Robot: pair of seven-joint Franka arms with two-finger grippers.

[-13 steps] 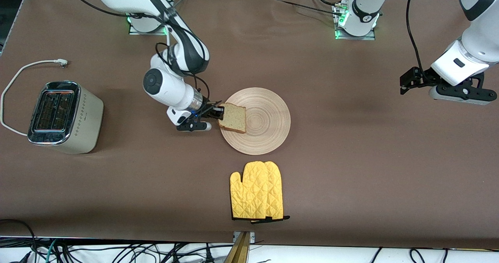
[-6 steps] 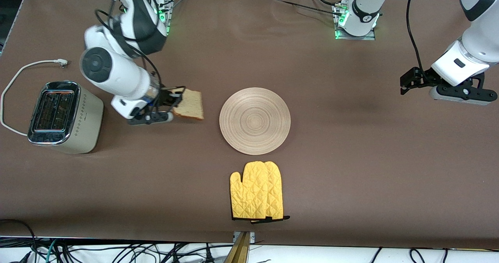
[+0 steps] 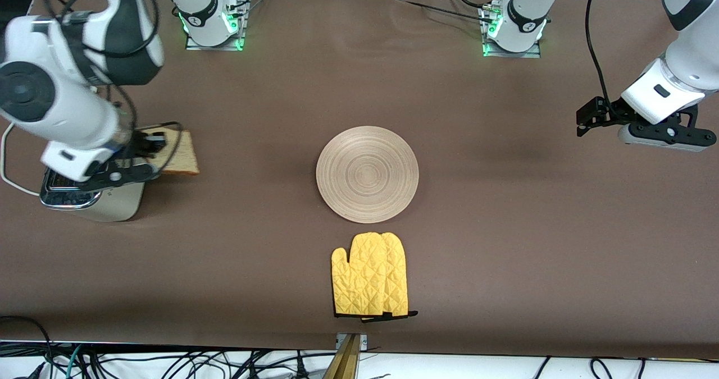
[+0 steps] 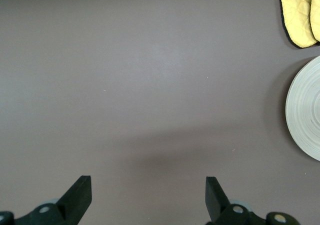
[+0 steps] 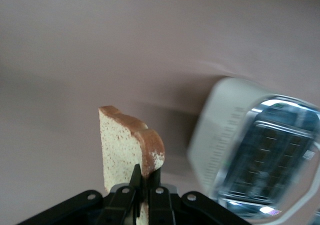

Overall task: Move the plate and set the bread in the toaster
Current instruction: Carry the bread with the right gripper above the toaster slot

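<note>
The right gripper [image 3: 151, 151] hangs in the air at the right arm's end of the bench [image 3: 505, 244], its fingers [image 5: 134, 181] clamped together on one edge of the bread [image 3: 181, 155]. In the right wrist view the slice [image 5: 127, 150] stands upright out of the fingers, speckled face and darker crust showing, its lower edge hidden between them. The toaster [image 3: 109, 208] sits just beside and below the fingers; in the front view the right arm's wrist covers most of it, so only a strip of chrome top and part of the cream side show. The right wrist view gives its slots [image 5: 265, 160] more fully, though blurred and cut off at the frame edge. The white cord [image 3: 7, 179] shows only as a short loop past the arm.

The plate [image 3: 367, 174] lies bare at mid-bench, well apart from both sets of fingers, with a yellow oven mitt [image 3: 369, 275] nearer the front camera. The left wrist view catches only an arc of the plate's rim [image 4: 305, 112] and the mitt's rounded finger end.

The left gripper [image 3: 595, 122] waits over the left arm's end of the bench, its fingers [image 4: 80, 192] spread wide apart on nothing.
</note>
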